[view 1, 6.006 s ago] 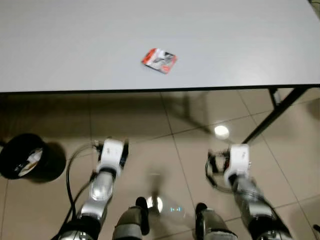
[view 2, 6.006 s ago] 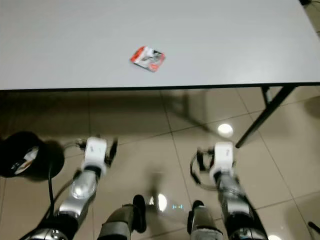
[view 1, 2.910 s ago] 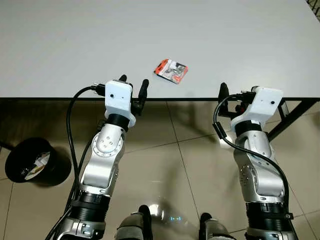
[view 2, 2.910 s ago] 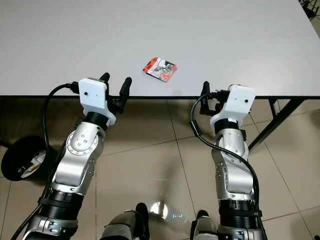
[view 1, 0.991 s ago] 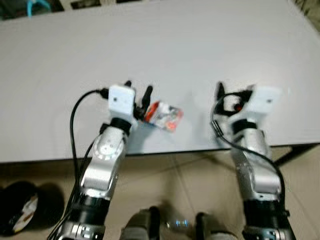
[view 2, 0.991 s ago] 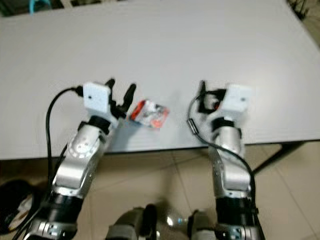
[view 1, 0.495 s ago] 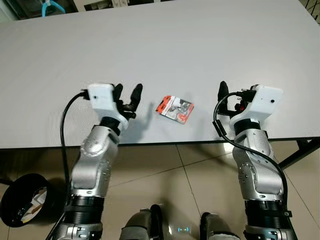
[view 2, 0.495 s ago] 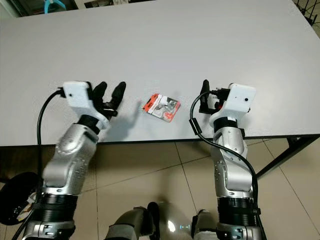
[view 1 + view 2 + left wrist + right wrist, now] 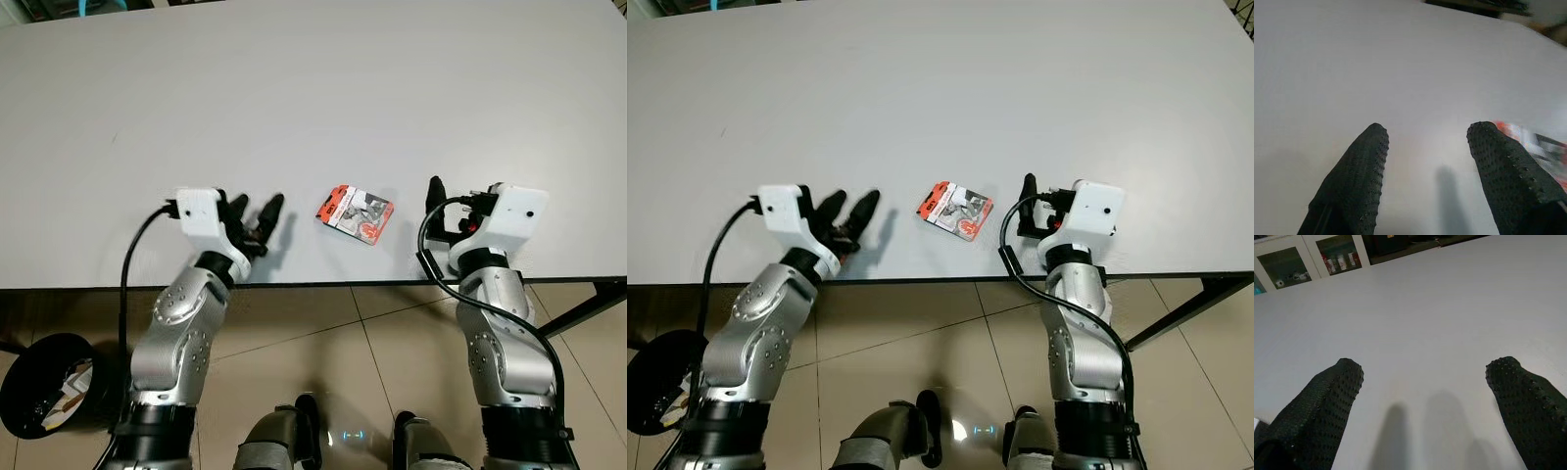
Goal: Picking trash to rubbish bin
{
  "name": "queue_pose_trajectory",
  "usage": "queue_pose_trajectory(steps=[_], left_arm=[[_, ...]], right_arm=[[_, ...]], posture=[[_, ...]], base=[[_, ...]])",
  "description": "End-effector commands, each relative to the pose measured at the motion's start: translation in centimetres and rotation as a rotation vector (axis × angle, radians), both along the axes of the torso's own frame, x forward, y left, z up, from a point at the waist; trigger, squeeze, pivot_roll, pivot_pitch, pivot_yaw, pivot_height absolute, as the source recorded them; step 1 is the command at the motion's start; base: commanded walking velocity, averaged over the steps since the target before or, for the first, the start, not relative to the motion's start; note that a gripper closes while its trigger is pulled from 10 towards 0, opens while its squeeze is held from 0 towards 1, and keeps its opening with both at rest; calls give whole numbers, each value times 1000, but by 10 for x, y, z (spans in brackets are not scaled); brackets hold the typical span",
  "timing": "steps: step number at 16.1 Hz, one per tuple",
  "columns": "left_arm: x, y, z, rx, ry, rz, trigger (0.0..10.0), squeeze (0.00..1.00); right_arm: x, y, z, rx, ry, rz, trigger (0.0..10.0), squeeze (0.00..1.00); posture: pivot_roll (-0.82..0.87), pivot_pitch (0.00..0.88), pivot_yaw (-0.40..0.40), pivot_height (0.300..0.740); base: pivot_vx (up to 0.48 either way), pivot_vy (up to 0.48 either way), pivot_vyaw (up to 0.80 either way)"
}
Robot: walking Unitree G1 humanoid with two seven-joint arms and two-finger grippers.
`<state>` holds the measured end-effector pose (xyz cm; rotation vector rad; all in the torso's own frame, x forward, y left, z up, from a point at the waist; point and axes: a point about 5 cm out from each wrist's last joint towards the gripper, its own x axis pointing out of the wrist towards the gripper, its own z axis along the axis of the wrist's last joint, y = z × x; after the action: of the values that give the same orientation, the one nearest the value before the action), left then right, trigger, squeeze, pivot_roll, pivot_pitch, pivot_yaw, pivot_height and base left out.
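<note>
Beige floor tiles showed under a wide, pale grey worktop (image 9: 294, 88), and a round black rubbish bin (image 9: 44, 382) with scraps in it stood on the floor at about nine to ten o'clock from the robot. A small flat red-and-grey printed wrapper (image 9: 355, 212) lay near the worktop's front edge, between the two arms. Its long axis ran from about ten o'clock to four o'clock, the red end pointing to ten. The left gripper (image 9: 257, 217) hovered low at the wrapper's nine o'clock, jaws apart — just beside it, not touching. The right gripper (image 9: 1430, 387) hung at three o'clock, jaws apart too. A good grasp would likely mean sliding rightward and closing across the short side — a flat packet can skid away.
</note>
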<state>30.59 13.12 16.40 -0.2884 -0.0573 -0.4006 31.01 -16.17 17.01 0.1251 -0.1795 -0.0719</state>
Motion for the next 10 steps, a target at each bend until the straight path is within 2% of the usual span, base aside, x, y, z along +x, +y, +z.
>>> queue_pose_trajectory(steps=[1,3,6,10], left_arm=[[-6,0,1,-35,8,-69,10000,0],[-8,2,17,-115,-22,-165,10000,0],[-12,5,34,-150,-66,-282,10000,0],[-11,8,21,-74,12,-313,10000,0]], right_arm=[[-3,1,1,-8,0,5,10000,0],[-4,-2,1,-14,3,-3,10000,0],[-4,-1,0,-11,5,-3,10000,0],[-2,1,0,-7,7,0,10000,0]], posture=[[39,293,131,740],[41,290,137,740],[42,284,143,740],[39,283,150,740]], base=[[0,0,0],[0,0,0],[0,0,0],[0,0,0]])
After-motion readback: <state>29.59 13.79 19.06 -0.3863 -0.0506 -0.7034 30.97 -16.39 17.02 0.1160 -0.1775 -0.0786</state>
